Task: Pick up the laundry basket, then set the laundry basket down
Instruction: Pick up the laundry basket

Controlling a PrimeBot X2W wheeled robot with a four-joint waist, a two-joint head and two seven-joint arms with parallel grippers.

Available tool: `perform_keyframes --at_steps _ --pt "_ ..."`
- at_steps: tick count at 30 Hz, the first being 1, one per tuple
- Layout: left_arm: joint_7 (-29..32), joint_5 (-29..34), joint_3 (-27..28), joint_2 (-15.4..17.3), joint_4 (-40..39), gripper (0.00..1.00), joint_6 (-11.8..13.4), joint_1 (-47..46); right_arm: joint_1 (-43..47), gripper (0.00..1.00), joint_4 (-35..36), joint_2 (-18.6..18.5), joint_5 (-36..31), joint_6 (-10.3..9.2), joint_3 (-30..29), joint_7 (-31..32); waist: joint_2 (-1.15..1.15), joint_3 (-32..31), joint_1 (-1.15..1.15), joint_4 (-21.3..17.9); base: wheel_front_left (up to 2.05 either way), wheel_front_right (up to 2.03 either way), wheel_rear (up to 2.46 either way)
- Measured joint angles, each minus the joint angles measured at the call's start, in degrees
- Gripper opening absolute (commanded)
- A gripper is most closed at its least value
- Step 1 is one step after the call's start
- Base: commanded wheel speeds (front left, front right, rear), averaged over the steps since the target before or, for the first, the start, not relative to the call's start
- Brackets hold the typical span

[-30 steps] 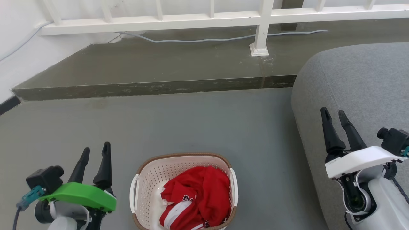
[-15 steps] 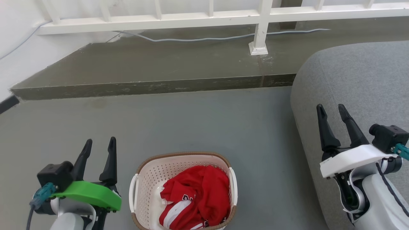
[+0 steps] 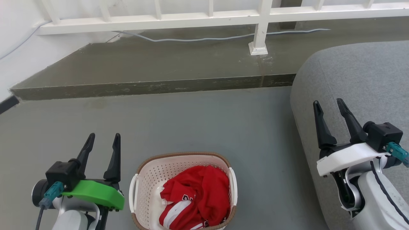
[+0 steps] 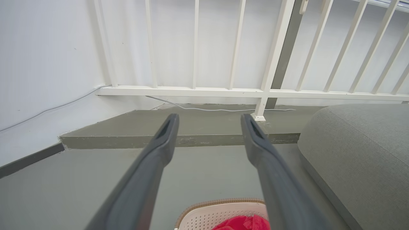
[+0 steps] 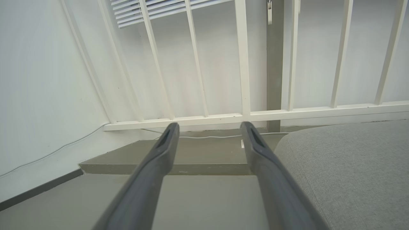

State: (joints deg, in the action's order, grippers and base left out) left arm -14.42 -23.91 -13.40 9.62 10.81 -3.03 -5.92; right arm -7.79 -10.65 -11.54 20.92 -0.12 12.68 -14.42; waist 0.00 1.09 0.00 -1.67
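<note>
basket (image 3: 150, 179) rests ungripped on floor (image 3: 191, 121); left gripper (image 3: 104, 138) and right gripper (image 3: 328, 103) are held spread, empty, either side, presumably staged for its handles (image 3: 132, 191).

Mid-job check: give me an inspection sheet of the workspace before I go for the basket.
Surface: grey floor, level, with the basket standing on it.
Job's things: laundry basket upright between the two grippers, a red garment heaped inside; neither handle gripped.
Clutter: nothing seen.
Grippers: left gripper open, beside the basket's left handle, apart from it; right gripper open, seen against the grey sofa, away from the basket.
Cables: grey cable lying along the raised step; a teal-plugged lead at the left wrist.
Surroundings: white railing and wall behind the step; sofa at right.
</note>
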Motion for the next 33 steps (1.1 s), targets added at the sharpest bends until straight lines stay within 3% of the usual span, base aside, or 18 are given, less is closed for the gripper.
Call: perform_keyframes --at_steps 17,33 --pt "0.0 0.47 1.14 -1.34 0.26 1.0 -1.01 0.01 0.0 1.0 -0.88 0.75 -0.34 0.01 -0.98 0.0 0.0 1.02 0.0 -0.13 0.0 0.0 0.0" --pt "-0.01 0.46 2.29 -1.22 1.82 1.0 -1.57 -3.39 -2.5 1.0 -0.32 1.19 -0.32 1.1 -1.16 -0.01 0.0 9.92 0.0 -1.28 0.0 0.0 0.0"
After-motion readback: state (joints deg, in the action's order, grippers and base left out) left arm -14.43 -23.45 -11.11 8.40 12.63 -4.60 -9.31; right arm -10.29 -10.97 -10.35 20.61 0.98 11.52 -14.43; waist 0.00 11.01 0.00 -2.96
